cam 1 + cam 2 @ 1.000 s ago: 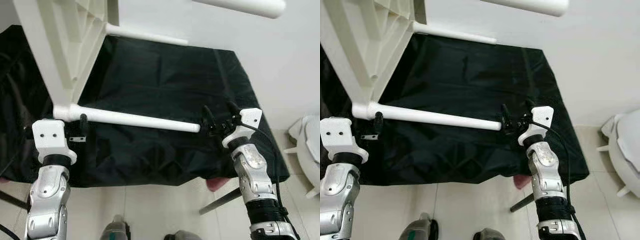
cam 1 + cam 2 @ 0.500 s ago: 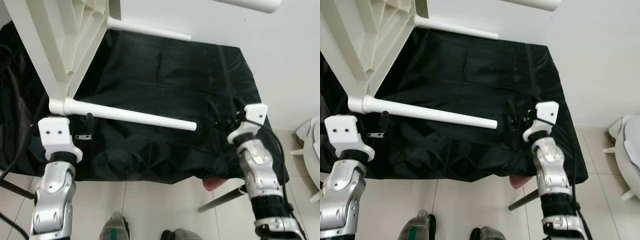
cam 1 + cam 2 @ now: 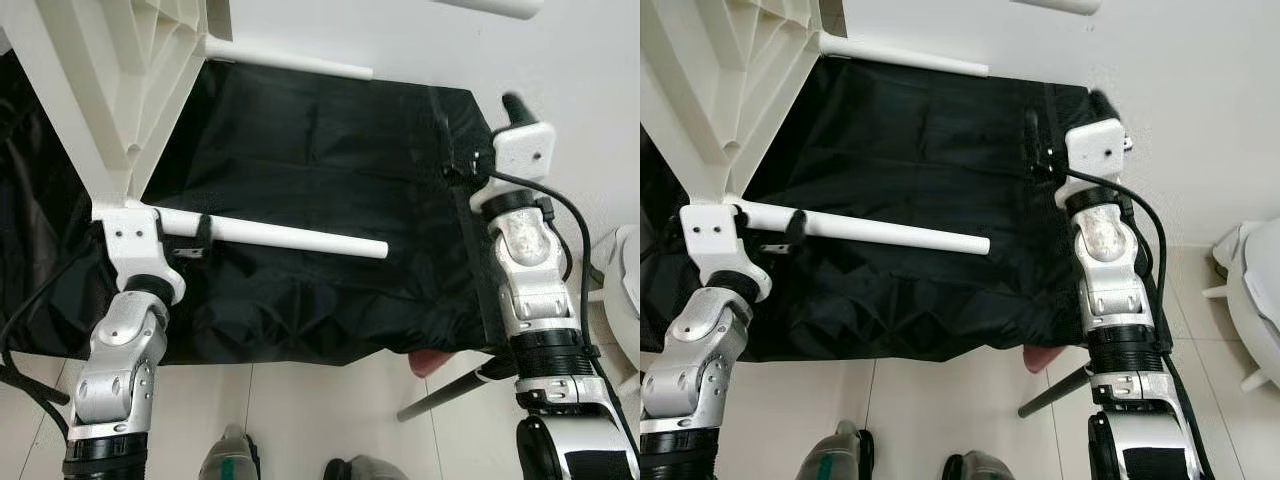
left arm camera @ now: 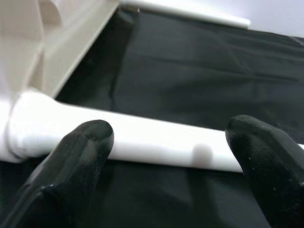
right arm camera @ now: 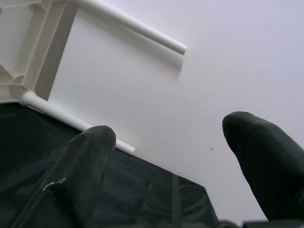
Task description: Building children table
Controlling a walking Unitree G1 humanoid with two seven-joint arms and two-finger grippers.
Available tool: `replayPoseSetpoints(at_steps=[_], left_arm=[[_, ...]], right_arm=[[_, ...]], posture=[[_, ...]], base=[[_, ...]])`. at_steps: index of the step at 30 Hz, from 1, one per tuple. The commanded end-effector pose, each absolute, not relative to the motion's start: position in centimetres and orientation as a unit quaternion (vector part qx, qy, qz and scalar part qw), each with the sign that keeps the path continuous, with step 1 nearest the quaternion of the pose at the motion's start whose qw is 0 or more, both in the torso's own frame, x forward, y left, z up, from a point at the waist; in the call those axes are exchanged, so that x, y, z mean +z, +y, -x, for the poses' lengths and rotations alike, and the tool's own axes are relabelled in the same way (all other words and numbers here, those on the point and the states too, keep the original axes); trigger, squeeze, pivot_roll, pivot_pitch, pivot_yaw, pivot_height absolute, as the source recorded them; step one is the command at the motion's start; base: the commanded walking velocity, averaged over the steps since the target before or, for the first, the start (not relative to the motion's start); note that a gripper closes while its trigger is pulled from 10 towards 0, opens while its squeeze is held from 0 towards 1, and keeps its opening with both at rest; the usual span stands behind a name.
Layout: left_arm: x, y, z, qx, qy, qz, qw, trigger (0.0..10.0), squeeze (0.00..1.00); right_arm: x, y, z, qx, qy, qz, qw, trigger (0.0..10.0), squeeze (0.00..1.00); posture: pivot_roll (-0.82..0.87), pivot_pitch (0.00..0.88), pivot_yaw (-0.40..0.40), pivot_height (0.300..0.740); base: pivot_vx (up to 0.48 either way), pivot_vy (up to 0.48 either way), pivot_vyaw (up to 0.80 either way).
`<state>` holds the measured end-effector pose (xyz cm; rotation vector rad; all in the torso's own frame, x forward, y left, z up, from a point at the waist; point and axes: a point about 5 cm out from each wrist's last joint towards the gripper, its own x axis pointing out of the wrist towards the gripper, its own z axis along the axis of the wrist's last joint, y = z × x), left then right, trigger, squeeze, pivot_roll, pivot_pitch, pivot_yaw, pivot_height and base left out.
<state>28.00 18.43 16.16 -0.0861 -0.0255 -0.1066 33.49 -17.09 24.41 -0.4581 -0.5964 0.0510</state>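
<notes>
We log: white table tipped at upper left, its leg mid-frame. Left gripper spread at that leg; right gripper spread, raised, well apart.

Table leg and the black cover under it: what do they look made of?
Table leg: looks like moulded white plastic, smooth with a slight sheen, same off-white as the ribbed tabletop it plugs into; painted metal can't be ruled out. Black cover: thin woven or coated fabric, probably nylon-like; it creases sharply and shines faintly on the folds.
</notes>
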Motion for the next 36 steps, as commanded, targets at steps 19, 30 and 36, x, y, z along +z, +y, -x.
replayPoseSetpoints(at_steps=[19,30,36], left_arm=[[17.0,15.6,-29.4,-0.206,0.012,0.058,0.977,10.0,0.00],[17.0,15.9,-29.7,-0.202,0.018,0.064,0.977,10.0,0.00],[16.8,16.5,-29.6,-0.189,0.022,0.058,0.980,10.0,0.00]], right_arm=[[28.9,-12.5,-30.0,-0.133,-0.511,0.324,0.785,10.0,0.00],[29.9,-11.4,-29.1,-0.159,-0.556,0.333,0.744,10.0,0.00],[30.1,-11.2,-28.7,-0.187,-0.582,0.344,0.713,10.0,0.00]], posture=[[0.12,0.059,-0.034,0.740],[0.12,0.058,-0.041,0.740],[0.12,0.055,-0.034,0.740]], base=[[0.000,0.000,0.00],[0.000,0.000,0.00],[0.000,0.000,0.00]])
